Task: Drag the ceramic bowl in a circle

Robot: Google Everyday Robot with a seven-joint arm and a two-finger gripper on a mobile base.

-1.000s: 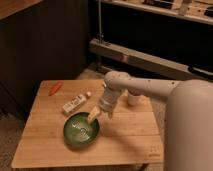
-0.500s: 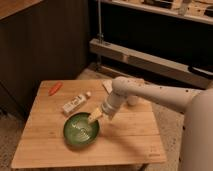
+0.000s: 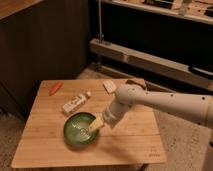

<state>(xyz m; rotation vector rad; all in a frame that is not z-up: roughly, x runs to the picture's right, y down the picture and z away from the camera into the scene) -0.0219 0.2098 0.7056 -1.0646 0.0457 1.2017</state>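
A single ceramic bowl (image 3: pixel 79 131) sits on the wooden desk (image 3: pixel 42 146), a little left of centre and closer to the near edge than to the far one. It is dark green and glossy outside, with a paler green inside showing faint rings. The only thing within its rim is the pale tip of the end effector (image 3: pixel 96 125), which comes down over the bowl's right side and appears to touch the rim or inner wall there. Whether the end effector is open or closed, or has any grip on the bowl, I cannot tell. The white arm (image 3: pixel 160 102) reaches in from the right and slopes down across the right half of the desk. A band of bare wood lies between the bowl and the near edge, and wider bare stretches lie to its left and to its right under the arm. Up and to the left, a white bottle (image 3: pixel 76 103) lies on its side, near the bowl but apart from it. An orange-red item (image 3: pixel 55 88) lies near the far left corner. A pale square piece (image 3: pixel 109 86) lies near the far edge, and a brown item (image 3: pixel 135 81) sits at the far edge, partly behind the arm. In all, five loose things rest on the desk, one of each kind.
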